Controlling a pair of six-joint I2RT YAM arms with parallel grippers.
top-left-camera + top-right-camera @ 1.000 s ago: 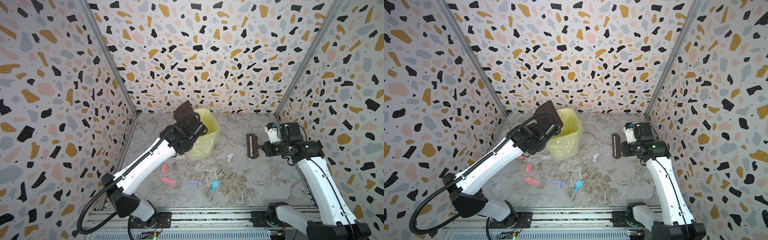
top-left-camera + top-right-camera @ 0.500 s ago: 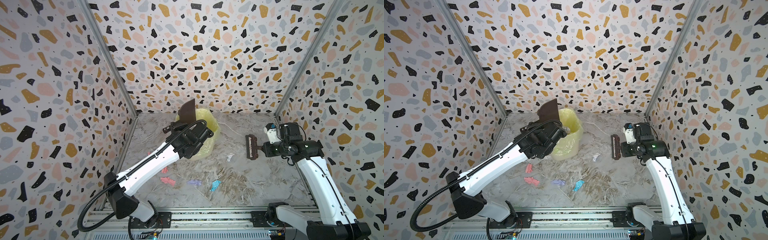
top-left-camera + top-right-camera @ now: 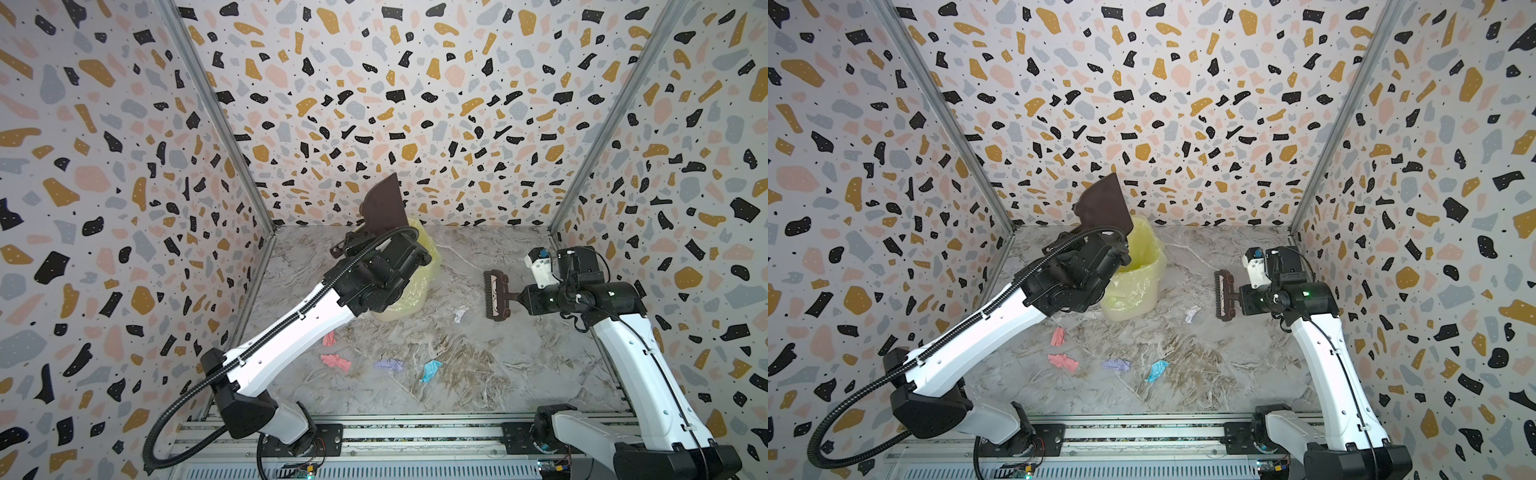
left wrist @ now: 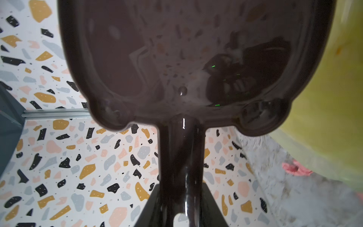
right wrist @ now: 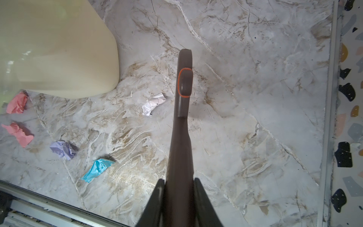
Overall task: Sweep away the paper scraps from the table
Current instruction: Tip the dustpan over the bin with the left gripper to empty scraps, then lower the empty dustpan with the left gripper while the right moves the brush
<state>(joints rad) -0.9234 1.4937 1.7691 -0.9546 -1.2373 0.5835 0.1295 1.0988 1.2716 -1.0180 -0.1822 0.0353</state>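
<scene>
Several paper scraps lie on the marble table (image 3: 519,365): three pink ones (image 3: 329,338) (image 3: 336,361), a lilac one (image 3: 388,365), a light blue one (image 3: 430,369) and a white one (image 3: 460,313). My left gripper (image 4: 181,188) is shut on the handle of a dark brown dustpan (image 3: 384,208), which stands tipped up above the yellow-lined bin (image 3: 415,286). My right gripper (image 5: 179,182) is shut on the handle of a brown brush (image 3: 494,294), held off the table just right of the white scrap (image 5: 154,103).
Terrazzo walls close in the left, back and right sides. A metal rail (image 3: 415,432) with both arm bases runs along the front edge. The left arm stretches over the table's left part, above the pink scraps.
The left arm has swung the dustpan right and up, so it stands more upright over the bin. The right arm and brush have hardly moved.
</scene>
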